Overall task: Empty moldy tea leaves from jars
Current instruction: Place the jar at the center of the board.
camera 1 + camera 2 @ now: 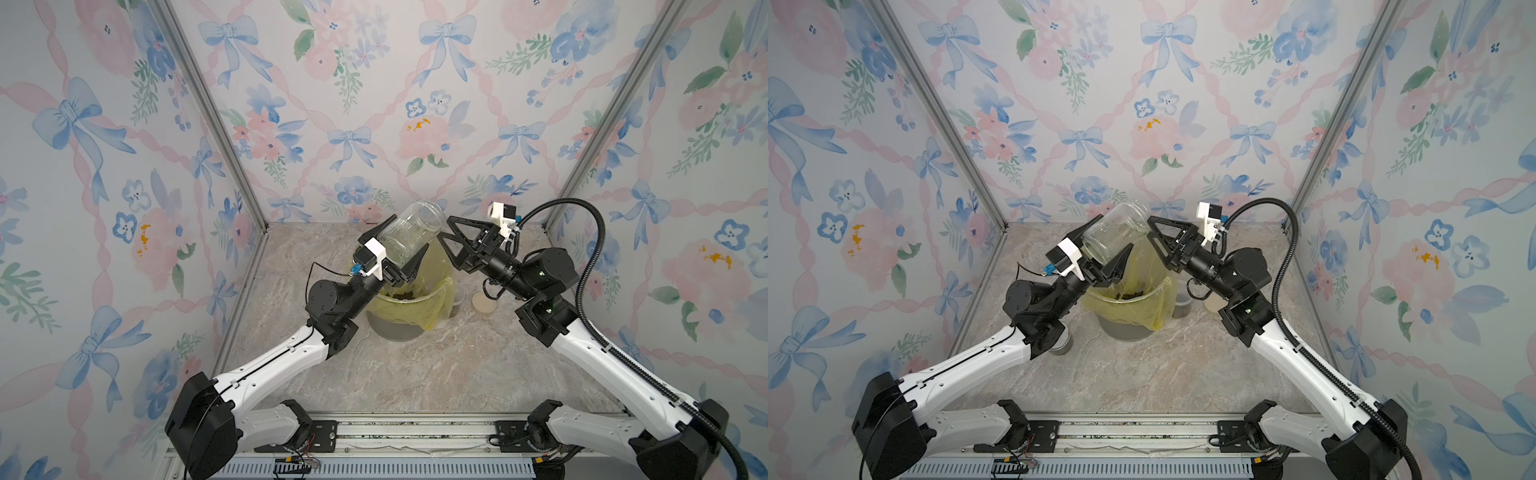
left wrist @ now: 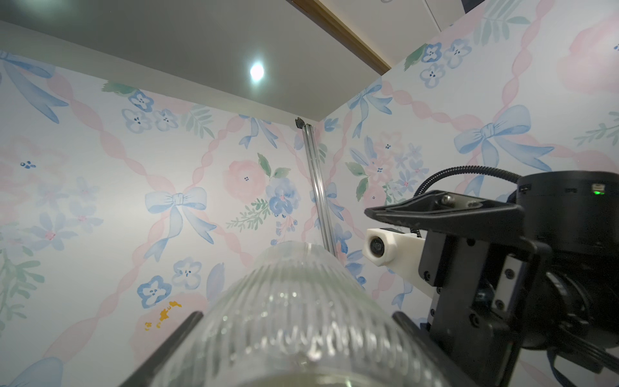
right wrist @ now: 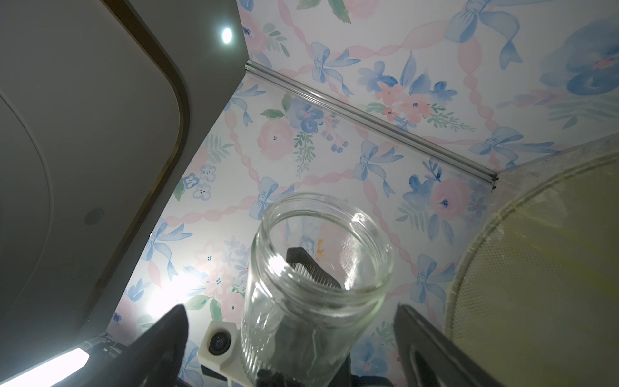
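Top view to start, far left: a small clear jar (image 1: pixel 1061 343) peeks out from under the left arm, standing on the grey marbled surface (image 1: pixel 1142 374). What's inside it, I can't tell.

Moving across, the left hand (image 1: pixel 405 237) is clamped on a ribbed clear glass jar (image 1: pixel 415 222). In both top views that jar is raised off the surface and tilted, mouth pointing up and toward the back wall, with nothing visible inside. The left wrist view looks straight along its ribbed wall (image 2: pixel 301 318), with black fingers (image 2: pixel 167 345) pressed to either side.

Directly below sits the large round grey bin (image 1: pixel 395 330), lined with a yellow translucent plastic bag (image 1: pixel 438 305). And there they are, the moldy tea leaves (image 1: pixel 399 296), a dark crumbly clump down in the bag.

Next, the right hand (image 1: pixel 444 228), jaws spread wide and gripping nothing, hovers just beside the jar's mouth. Its wrist view looks right into that open mouth (image 3: pixel 321 248).

Right of the bin, a second small clear jar (image 1: pixel 1181 305) stands just beside it. Then comes a flat tan round lid (image 1: pixel 483 302), lying on the surface partly under the right arm.
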Motion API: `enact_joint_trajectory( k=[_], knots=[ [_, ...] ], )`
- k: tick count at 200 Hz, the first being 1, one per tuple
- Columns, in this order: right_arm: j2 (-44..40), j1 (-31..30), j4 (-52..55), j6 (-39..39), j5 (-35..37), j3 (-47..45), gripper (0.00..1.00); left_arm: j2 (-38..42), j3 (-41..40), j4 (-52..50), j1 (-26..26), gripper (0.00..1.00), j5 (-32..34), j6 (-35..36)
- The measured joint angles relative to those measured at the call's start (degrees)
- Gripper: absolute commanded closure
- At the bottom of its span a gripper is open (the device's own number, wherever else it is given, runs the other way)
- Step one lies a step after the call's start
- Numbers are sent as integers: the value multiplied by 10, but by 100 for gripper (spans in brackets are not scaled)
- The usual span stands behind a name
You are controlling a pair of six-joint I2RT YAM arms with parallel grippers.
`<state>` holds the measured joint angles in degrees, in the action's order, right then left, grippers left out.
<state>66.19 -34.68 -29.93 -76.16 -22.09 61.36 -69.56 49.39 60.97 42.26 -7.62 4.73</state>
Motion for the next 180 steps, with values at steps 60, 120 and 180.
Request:
enact_joint_trajectory(
  k=[60, 120, 180],
  knots=[
    [43, -5, -6, 0, 5, 31, 3, -38, 3, 56, 0, 100, -2, -5],
    [79, -6, -12, 0, 7, 65, 1, -67, 3, 110, 0, 100, -4, -24],
    [104, -6, -12, 1, 7, 84, 10, -93, 3, 143, 2, 100, -13, -40]
  ],
)
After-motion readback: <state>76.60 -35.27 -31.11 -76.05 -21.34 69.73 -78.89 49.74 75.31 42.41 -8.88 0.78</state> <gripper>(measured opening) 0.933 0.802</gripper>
